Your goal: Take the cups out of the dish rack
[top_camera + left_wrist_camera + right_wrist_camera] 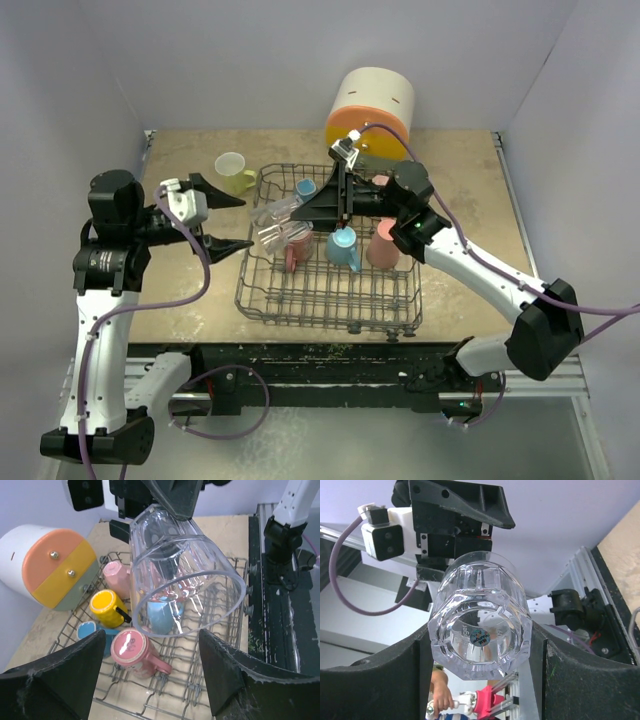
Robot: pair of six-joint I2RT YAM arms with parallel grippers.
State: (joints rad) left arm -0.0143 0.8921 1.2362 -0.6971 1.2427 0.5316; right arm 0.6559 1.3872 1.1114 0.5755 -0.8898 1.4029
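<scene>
My right gripper is shut on the base of the clear glass, holding it on its side above the left end of the grey wire dish rack. In the right wrist view the glass sits between both fingers. My left gripper is open, just left of the glass. In the left wrist view the glass mouth faces it. In the rack lie blue, pink, red-pink and small blue cups. A yellow cup also shows there.
A lime-yellow mug stands on the table left of the rack. The big cream-orange-green cylinder stands behind the rack. Grey walls close in the table on three sides.
</scene>
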